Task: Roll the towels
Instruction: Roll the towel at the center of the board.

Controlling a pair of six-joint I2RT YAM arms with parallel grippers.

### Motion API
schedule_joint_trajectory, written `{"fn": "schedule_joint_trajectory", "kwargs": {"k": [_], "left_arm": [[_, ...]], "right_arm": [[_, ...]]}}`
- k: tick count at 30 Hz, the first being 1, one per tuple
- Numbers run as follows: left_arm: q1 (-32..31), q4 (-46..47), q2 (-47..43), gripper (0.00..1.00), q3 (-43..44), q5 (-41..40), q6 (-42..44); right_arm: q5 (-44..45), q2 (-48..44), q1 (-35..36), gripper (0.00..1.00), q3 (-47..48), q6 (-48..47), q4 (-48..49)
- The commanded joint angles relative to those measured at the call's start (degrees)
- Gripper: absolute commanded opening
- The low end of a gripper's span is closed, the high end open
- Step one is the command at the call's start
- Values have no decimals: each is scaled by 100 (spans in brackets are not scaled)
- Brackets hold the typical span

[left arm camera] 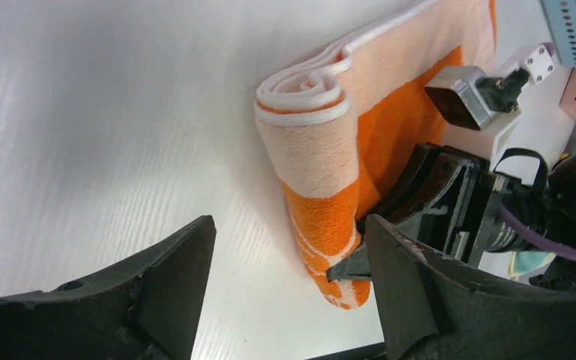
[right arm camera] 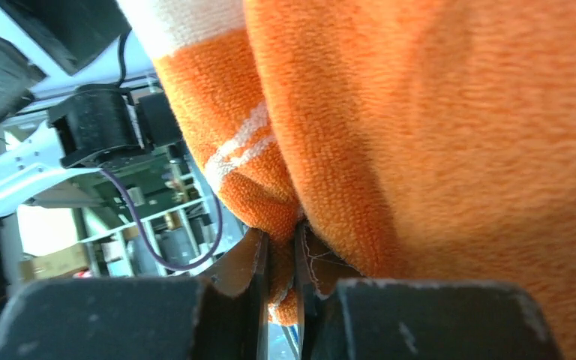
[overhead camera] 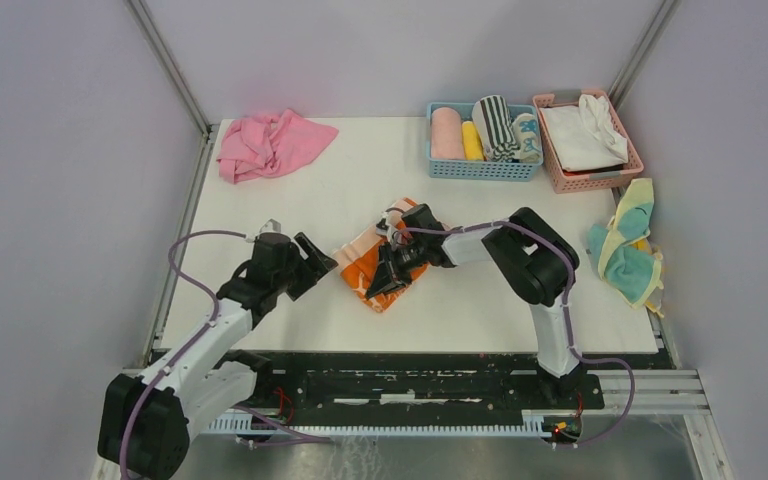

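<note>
The orange towel (overhead camera: pixel 372 264) with white lettering lies at the table's middle, its left side turned into a loose roll (left arm camera: pixel 322 150). My right gripper (overhead camera: pixel 384 278) is shut on the roll's near edge; orange cloth (right arm camera: pixel 285 262) sits pinched between its fingers. My left gripper (overhead camera: pixel 312 262) is open and empty just left of the roll, apart from it; its wide fingers (left arm camera: pixel 172 277) frame the bare table. A teal-and-yellow towel (overhead camera: pixel 628 245) lies crumpled at the right edge. A pink towel (overhead camera: pixel 268 142) lies bunched at the far left.
A blue basket (overhead camera: pixel 480 168) at the back holds several rolled towels. A pink basket (overhead camera: pixel 560 165) beside it holds white cloth. The table's near edge and the arm bases lie close below the orange towel.
</note>
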Motion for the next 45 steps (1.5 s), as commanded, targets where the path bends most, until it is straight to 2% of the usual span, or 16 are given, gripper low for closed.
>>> {"fn": "schedule_joint_trajectory", "kwargs": {"k": [1,9,13,19,22,25,30,36,40,45], "left_arm": [[22,826,203,80,-317,624,-56],[22,1938,971,81,-257,1097,-129],[22,2108,1325,80,-166,879,-121],[23,2480,2293,66,3,727,34],[24,2543,2724,61,111,648,146],[22,2408,3002,60,213,571,215],[-17,2181,3307,59,274,477,247],[-46,2136,3510,59,301,459,210],[-74,2106,3560,59,349,447,204],[-99,2084,3570,59,345,417,177]], "right_arm": [[-638,365,-164,4,-323,1250,1601],[-700,875,-429,5,-365,1400,1873],[-692,949,-459,5,-275,1363,1788],[-461,808,-454,7,-207,1020,1241],[-217,475,-451,13,-185,554,715],[65,-26,-408,22,-128,-69,-89],[1412,-1035,-104,44,124,-1387,-1620],[4064,-2076,707,60,265,-2639,-2557],[5534,-2350,1412,69,249,-3265,-2508],[6827,-2353,2164,71,160,-3843,-1903]]}}
